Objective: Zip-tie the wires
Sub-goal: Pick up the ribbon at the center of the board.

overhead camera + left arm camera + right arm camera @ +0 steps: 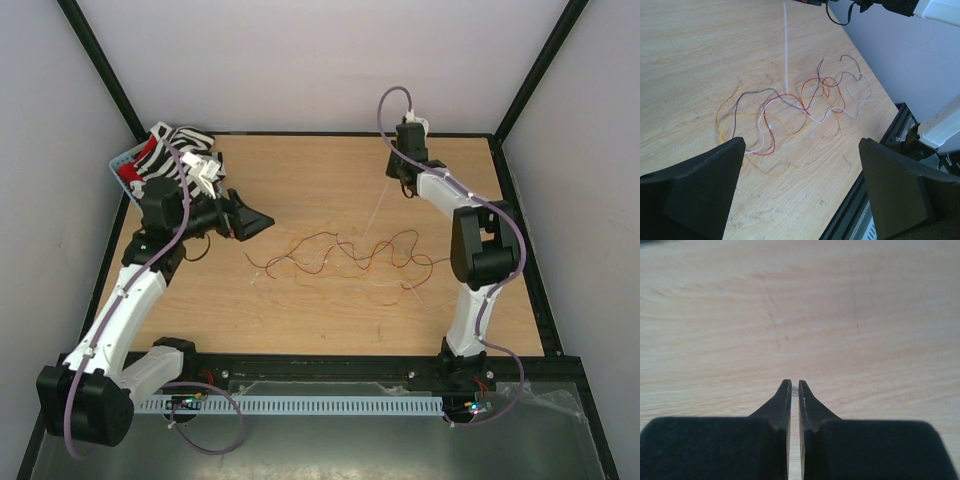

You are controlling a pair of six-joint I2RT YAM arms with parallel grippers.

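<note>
My three cameras
Overhead looks down from behind; left wrist shares its wires [801, 106]; right wrist faces bench [840, 315] closely.

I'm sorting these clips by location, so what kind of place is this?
Likely a robotics lab test cell: a left arm and a right arm bolted at the near edge of a wooden table, plain pale walls framed by black posts, and loose wires spread on the tabletop.
</note>
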